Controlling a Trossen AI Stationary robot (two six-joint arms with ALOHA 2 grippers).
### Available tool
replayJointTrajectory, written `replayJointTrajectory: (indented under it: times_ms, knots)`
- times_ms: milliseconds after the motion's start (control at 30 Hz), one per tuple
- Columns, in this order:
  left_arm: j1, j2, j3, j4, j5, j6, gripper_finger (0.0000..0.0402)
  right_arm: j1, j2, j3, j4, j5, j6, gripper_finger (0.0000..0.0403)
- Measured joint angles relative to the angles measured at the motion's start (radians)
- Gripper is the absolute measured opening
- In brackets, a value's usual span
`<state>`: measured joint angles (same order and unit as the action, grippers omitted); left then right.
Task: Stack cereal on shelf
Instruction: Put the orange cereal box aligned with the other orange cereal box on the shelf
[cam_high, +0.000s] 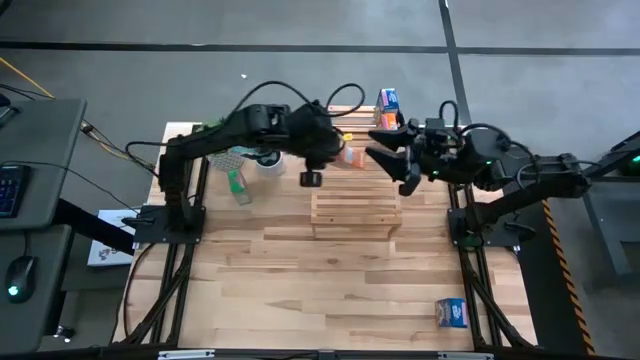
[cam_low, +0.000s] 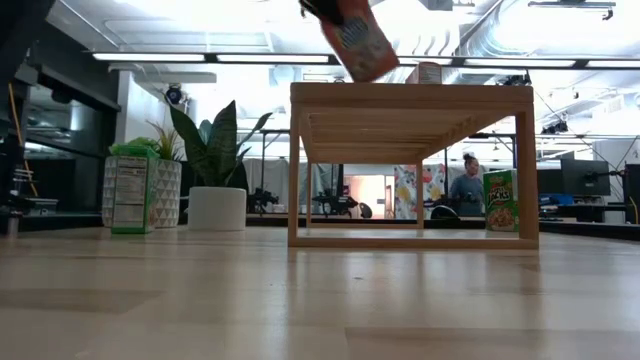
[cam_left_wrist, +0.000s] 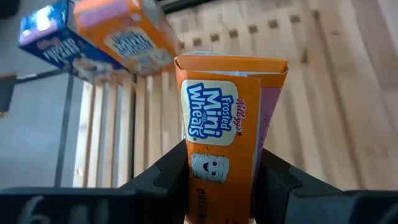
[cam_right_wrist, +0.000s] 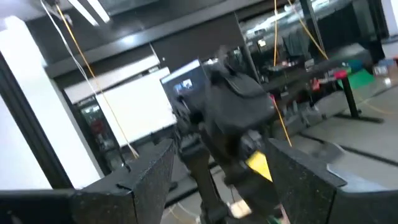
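Shelf (cam_high: 356, 208): pale slatted rack, standing mid-table on the plank table (cam_high: 300, 280); in the low view (cam_low: 410, 96) its top is sitting on four legs, open beneath.

Left gripper (cam_left_wrist: 221, 186): hanging above the shelf's left side, fingers (cam_left_wrist: 163, 177) clamped on an orange box (cam_left_wrist: 221, 134). The box is reading "Frosted Mini Wheats"; in the high view (cam_high: 349, 155) it is showing over the shelf's slats, and in the low view (cam_low: 360, 40) it is tilting in the air above the shelf's top, not touching it.

Right gripper (cam_high: 393, 152): hovering beside the shelf's far right corner, fingers spread apart and holding nothing. Its own camera (cam_right_wrist: 217, 180) is looking out at the left arm and the room, with both fingers (cam_right_wrist: 140, 174) standing wide.

Second orange box (cam_left_wrist: 127, 34) and blue box (cam_left_wrist: 46, 34): lying side by side at the shelf's far end in the left wrist view; the blue one (cam_high: 388, 100) is lying beyond the shelf's far right corner.

Green box (cam_high: 236, 184): lying left of the shelf; standing upright in the low view (cam_low: 130, 190).

Another blue box (cam_high: 452, 313): lying well apart, at the table's near right corner.

Green-and-yellow box (cam_low: 501, 200): standing behind the shelf's right leg.

Potted plant (cam_low: 215, 165): sitting left of the shelf, beyond the green box.

Person (cam_low: 467, 185): sitting far behind the shelf, in the room.
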<state>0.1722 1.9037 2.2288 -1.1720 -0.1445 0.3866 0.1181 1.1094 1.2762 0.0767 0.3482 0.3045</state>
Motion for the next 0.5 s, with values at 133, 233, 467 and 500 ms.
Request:
replayJointTrajectory:
  times_ms: [133,233,467,500]
  knots:
    - [0.026,0.04,0.0,0.061,-0.001,0.032,0.0122,0.0,-0.012,0.0,0.013,-0.001,-0.017,0.0248]
    - [0.047,0.057,0.0,0.08,-0.011,0.053,0.0122,0.0,-0.014,0.0,0.013,-0.002,-0.017,0.0248]
    - [0.111,0.082,0.0,0.084,-0.041,-0.029,0.0122,0.0,-0.014,0.0,0.011,-0.003,-0.017,0.0248]
    - [0.117,0.082,0.0,0.084,-0.039,-0.035,0.0122,0.0,-0.014,0.0,0.011,-0.003,-0.017,0.0248]
